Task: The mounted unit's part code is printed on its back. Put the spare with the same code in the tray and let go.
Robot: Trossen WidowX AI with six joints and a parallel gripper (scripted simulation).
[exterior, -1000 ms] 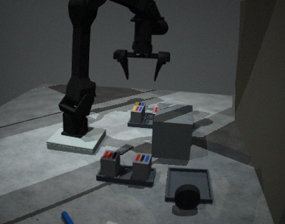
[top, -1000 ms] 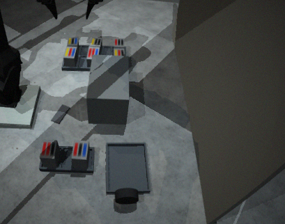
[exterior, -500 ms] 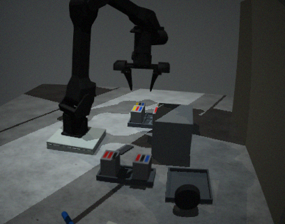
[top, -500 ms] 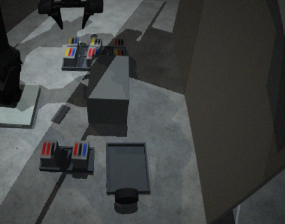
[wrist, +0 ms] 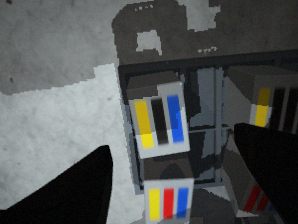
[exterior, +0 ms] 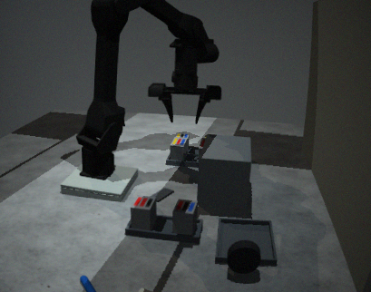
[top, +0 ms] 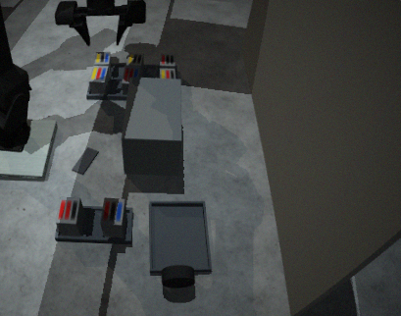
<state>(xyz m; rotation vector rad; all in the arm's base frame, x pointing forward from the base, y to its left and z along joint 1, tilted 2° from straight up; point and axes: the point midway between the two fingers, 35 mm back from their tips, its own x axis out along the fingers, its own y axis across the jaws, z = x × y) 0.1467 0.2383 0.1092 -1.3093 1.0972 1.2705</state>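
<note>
Dark rack bears yellow-black-blue spare (wrist: 159, 121) directly below the half-open, empty hand (wrist: 175, 185).

Mounted unit's (top: 153, 123) back code hidden; rack's (wrist: 210, 145) right spares cropped

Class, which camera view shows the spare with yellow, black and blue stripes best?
The wrist view: the yellow-black-blue spare fills the frame centre, each stripe distinct. The top view shows it tiny in the far rack. In the exterior view I cannot pick it out with certainty.
</note>
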